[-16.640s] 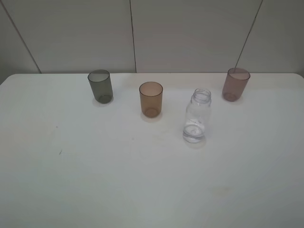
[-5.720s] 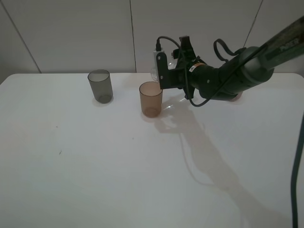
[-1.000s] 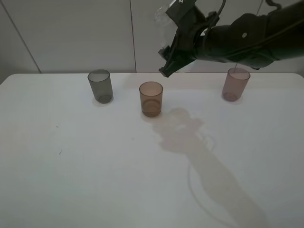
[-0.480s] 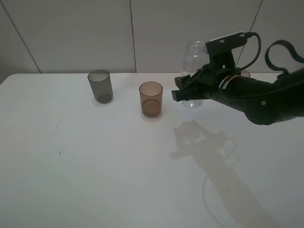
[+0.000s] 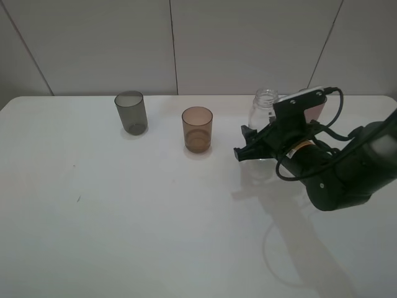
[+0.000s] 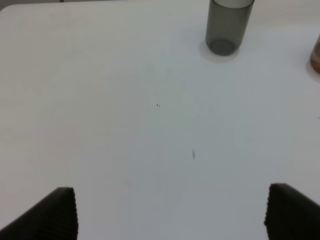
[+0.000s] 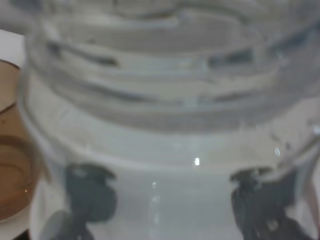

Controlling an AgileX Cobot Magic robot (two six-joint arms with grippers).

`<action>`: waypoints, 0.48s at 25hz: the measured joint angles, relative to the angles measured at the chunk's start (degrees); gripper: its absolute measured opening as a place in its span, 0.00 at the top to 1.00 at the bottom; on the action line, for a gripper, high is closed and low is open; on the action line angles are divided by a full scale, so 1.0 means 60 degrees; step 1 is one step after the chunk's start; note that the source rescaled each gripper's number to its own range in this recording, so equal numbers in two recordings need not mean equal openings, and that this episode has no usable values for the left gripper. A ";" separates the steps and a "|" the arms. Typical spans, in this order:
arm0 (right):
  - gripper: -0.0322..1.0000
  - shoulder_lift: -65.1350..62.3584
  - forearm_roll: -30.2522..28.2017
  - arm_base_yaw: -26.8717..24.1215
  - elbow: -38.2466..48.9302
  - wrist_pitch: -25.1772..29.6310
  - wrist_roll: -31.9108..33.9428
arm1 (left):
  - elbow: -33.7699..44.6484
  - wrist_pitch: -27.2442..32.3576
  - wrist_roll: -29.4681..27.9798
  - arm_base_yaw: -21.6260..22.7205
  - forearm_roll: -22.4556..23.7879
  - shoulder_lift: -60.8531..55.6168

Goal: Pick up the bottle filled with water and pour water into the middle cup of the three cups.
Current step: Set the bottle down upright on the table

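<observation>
The clear bottle (image 5: pixel 263 110) is upright, to the right of the orange-brown middle cup (image 5: pixel 197 129) and apart from it. My right gripper (image 5: pixel 253 144) is shut on the bottle's body, low near the table; the bottle's base is hidden. In the right wrist view the bottle (image 7: pixel 165 100) fills the frame, with the dark pads (image 7: pixel 90 195) seen through it and the orange-brown cup (image 7: pixel 12 165) beside it. A liquid line shows low in that cup. The smoky grey cup (image 5: pixel 131 112) stands at the left. The pink-mauve cup (image 5: pixel 317 110) is mostly hidden behind my right wrist. My left gripper (image 6: pixel 175 215) is open and empty.
The left wrist view shows the grey cup (image 6: pixel 227 25) and an edge of the orange-brown cup (image 6: pixel 316 57) on the white table (image 5: pixel 124 217). A tiled wall (image 5: pixel 93 43) rises behind the table. My right arm's cable hangs over the table at the right.
My right arm has come down from high above the orange-brown cup and moved right. The bottle has gone from tilted to upright, now low beside the cup.
</observation>
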 joint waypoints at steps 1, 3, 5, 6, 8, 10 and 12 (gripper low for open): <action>0.96 0.0182 -0.0090 0.0000 0.0000 -0.0213 0.0094 | 0.0000 0.0000 0.0000 0.0000 0.0000 0.0000; 0.96 0.0433 -0.0117 0.0000 0.0000 -0.0515 0.0328 | 0.0000 0.0000 0.0000 0.0000 0.0000 0.0000; 0.96 0.0639 -0.0101 0.0000 -0.0008 -0.0651 0.0481 | 0.0000 0.0000 0.0000 0.0000 0.0000 0.0000; 0.96 0.0721 -0.0085 0.0000 -0.0008 -0.0677 0.0526 | 0.0000 0.0000 0.0000 0.0000 0.0000 0.0000; 0.96 0.0842 -0.0009 0.0000 -0.0008 -0.0688 0.0570 | 0.0000 0.0000 0.0000 0.0000 0.0000 0.0000; 0.96 0.0871 0.0036 0.0000 -0.0008 -0.0688 0.0589 | 0.0000 0.0000 0.0000 0.0000 0.0000 0.0000; 0.92 0.0871 0.0057 0.0000 -0.0008 -0.0706 0.0589 | 0.0000 0.0000 0.0000 0.0000 0.0000 0.0000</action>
